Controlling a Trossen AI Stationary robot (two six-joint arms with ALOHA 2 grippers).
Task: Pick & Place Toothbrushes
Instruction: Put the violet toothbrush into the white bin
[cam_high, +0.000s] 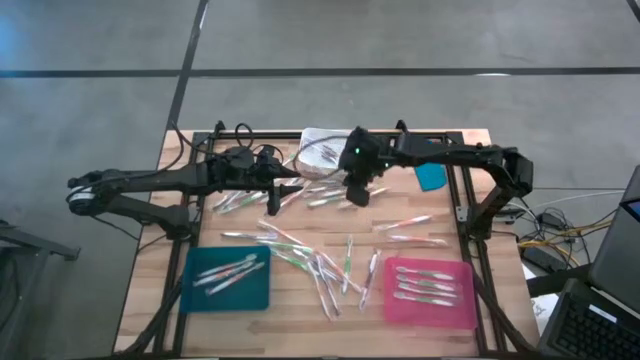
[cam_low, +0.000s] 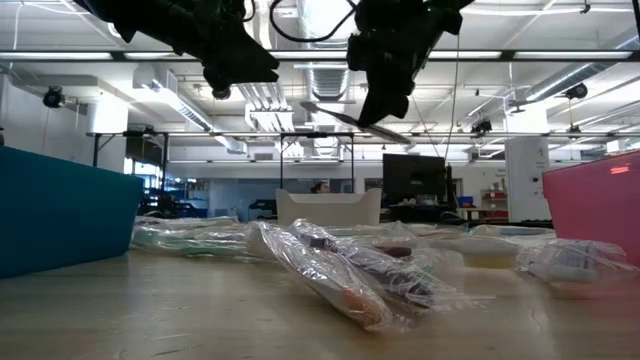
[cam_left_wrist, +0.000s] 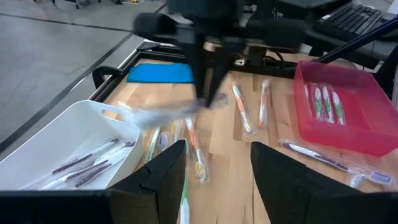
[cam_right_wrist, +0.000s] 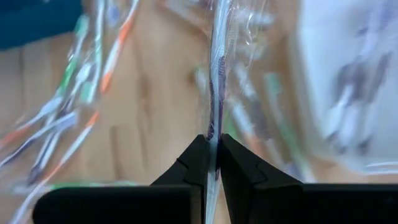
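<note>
The right gripper (cam_high: 354, 193) hangs above the far middle of the slatted wooden table (cam_high: 300, 310), its dark arm reaching in from the right edge and bent down at the wrist, fingers pressed together on a thin toothbrush in a clear plastic wrapper (cam_right_wrist: 215, 93), which juts out from between the fingertips and is lifted clear of the tabletop. Just beside it sits the small white rectangular bin (cam_high: 322, 152), already holding several wrapped brushes. The left gripper (cam_high: 290, 187) stretches in high from the left side, nearly level, its fingers spread apart and holding nothing, pointing toward the right gripper. Dozens of loose wrapped toothbrushes with green, pink and orange accents (cam_high: 330, 265) lie scattered across the middle of the table, with more lying in the flat teal tray (cam_high: 197, 297) at the near left and the flat pink tray (cam_high: 452, 312) at the near right.
</note>
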